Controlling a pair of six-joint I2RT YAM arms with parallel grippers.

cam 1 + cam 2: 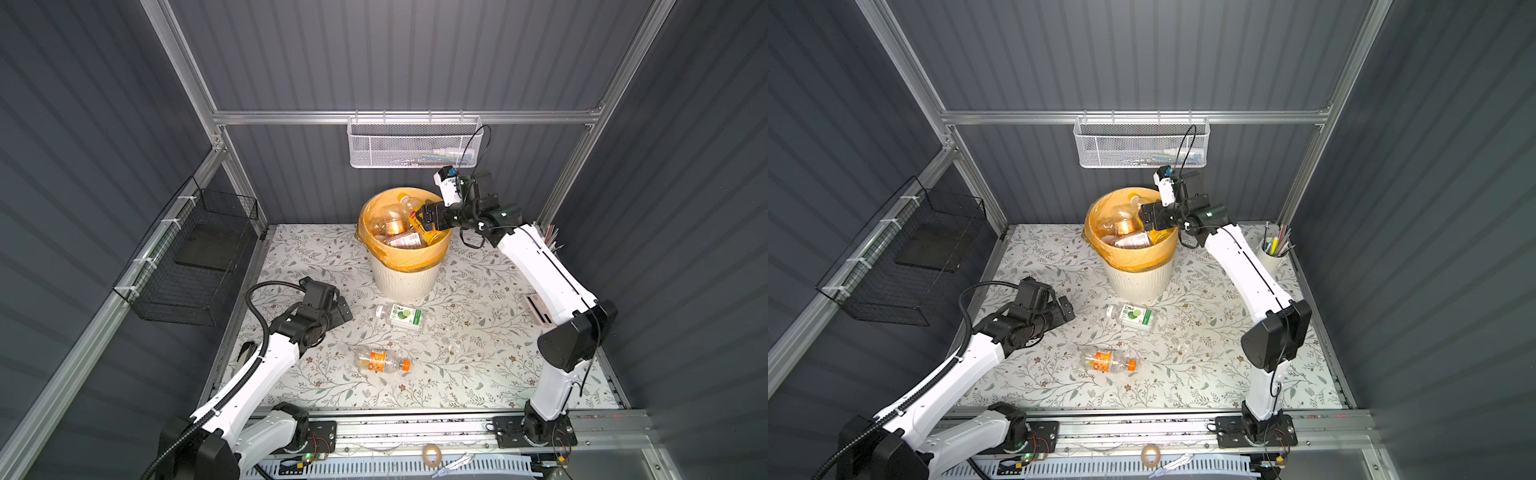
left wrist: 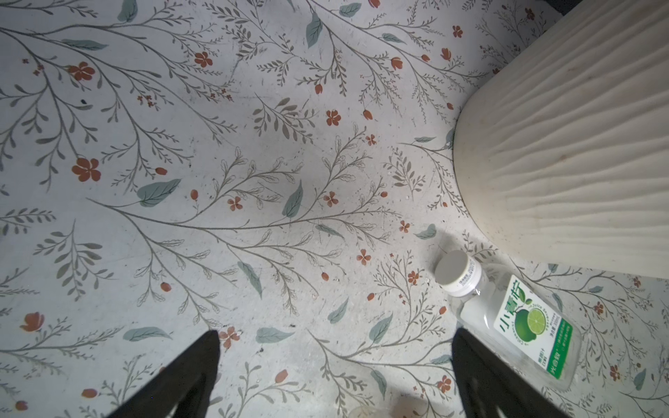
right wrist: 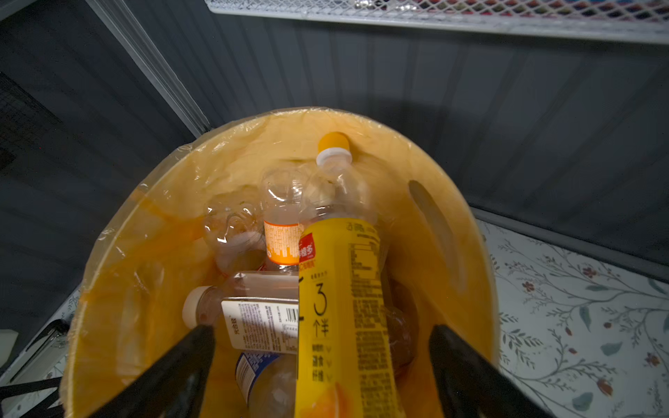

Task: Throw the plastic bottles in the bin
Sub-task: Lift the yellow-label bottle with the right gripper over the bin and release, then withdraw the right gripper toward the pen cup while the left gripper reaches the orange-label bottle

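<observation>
While the right tool [image 3: 322, 327] hangs over the bin [image 1: 401, 278], its jaws stand wide. The yellow-label bottle [image 3: 340, 289] sits between them touching neither finger, cap end pointing away from the tool, over the other bottles [image 3: 260, 322] inside the bin. Left tool [image 2: 336, 332] also wide, nothing in it, low over the surface [image 1: 457, 365] — lime-label bottle [image 2: 521, 325] lies just beside one finger, bin beyond it. Orange-label bottle [image 1: 382, 360] lies on the surface, apart from both tools.
</observation>
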